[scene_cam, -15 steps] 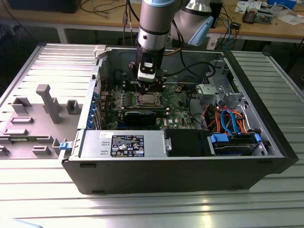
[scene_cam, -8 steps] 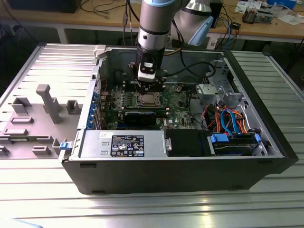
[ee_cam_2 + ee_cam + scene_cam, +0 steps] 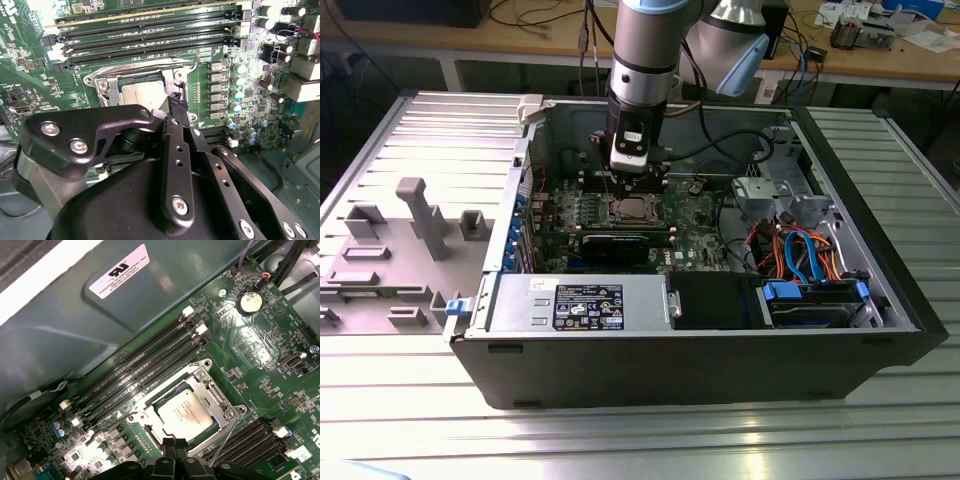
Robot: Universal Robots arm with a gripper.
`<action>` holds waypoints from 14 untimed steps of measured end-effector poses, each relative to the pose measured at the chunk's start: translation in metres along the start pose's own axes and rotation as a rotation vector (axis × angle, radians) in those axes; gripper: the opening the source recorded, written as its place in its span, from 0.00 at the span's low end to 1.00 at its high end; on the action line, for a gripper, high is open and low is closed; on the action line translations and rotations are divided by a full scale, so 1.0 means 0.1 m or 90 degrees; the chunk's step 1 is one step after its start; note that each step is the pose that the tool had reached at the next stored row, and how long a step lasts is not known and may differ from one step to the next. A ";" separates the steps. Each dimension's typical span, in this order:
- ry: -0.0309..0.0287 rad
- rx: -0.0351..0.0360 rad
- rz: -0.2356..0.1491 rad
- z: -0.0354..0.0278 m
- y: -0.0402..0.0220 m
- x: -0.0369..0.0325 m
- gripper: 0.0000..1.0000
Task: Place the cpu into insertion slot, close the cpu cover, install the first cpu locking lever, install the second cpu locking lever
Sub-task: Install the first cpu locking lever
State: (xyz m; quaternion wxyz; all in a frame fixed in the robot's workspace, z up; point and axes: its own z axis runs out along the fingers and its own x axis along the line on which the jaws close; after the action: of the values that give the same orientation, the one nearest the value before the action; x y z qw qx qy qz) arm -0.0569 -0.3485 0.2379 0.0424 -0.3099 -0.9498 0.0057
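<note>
The cpu (image 3: 186, 412) lies flat in the insertion slot (image 3: 145, 416) on the green board, its silver-grey top showing in both wrist views (image 3: 142, 92). The cpu cover (image 3: 212, 390) is down around it as a silvery frame. One thin wire locking lever (image 3: 225, 440) stands free, slanting up beside the socket. My gripper (image 3: 175, 444) hovers just above the socket's edge with its black fingertips together and nothing between them. In the exterior view it (image 3: 632, 190) hangs straight over the cpu (image 3: 625, 210) inside the open computer case.
Long black memory slots (image 3: 145, 365) run beside the socket, next to the case wall (image 3: 150, 295). A black expansion card (image 3: 620, 243), the power supply (image 3: 580, 305) and coloured cables (image 3: 800, 250) crowd the case. Grey fixtures (image 3: 420, 215) sit outside it at the exterior view's left.
</note>
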 end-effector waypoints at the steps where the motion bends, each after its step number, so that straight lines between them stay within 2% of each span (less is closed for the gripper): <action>1: -0.0001 0.0000 0.000 0.000 0.000 0.000 0.11; 14: -0.0003 0.0005 -0.006 0.000 0.000 0.000 0.11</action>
State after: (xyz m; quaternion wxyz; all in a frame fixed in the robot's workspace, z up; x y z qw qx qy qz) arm -0.0569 -0.3486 0.2379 0.0424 -0.3051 -0.9514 0.0059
